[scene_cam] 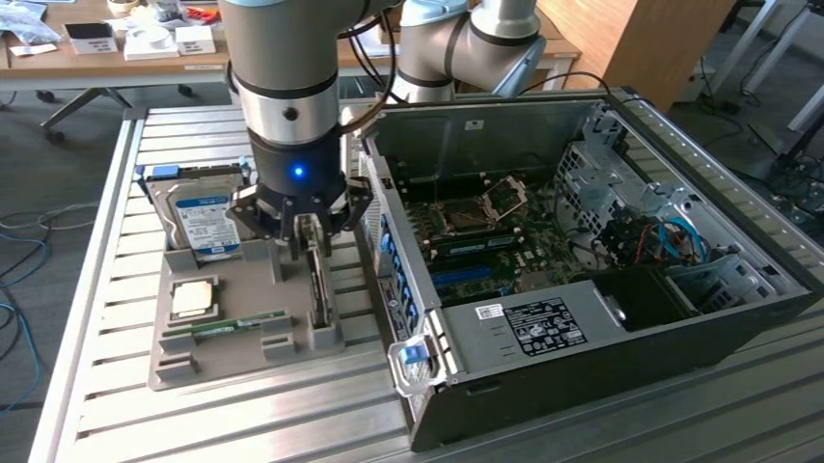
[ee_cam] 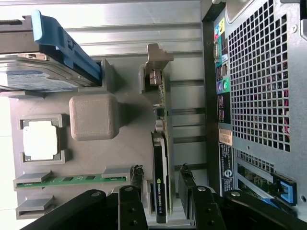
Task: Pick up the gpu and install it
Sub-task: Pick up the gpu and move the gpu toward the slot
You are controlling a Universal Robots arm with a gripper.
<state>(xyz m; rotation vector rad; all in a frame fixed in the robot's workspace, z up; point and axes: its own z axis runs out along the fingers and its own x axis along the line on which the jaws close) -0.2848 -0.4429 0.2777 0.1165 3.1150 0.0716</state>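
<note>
I see the gripper [scene_cam: 309, 239] low over the gpu [scene_cam: 318, 289], which stands on edge in the grey holder tray [scene_cam: 238, 357], just to the exterior view's left of the open computer case [scene_cam: 605, 318]. The fingers [ee_cam: 135, 178] are spread, one on either side of the card. They look just clear of it, though I can't be sure.

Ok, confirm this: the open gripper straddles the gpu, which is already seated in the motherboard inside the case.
Wrong on one count. The open gripper does straddle the gpu, but the card stands on edge in the gray holder beside the computer case, not seated in the motherboard. The wrist view shows it.
</note>
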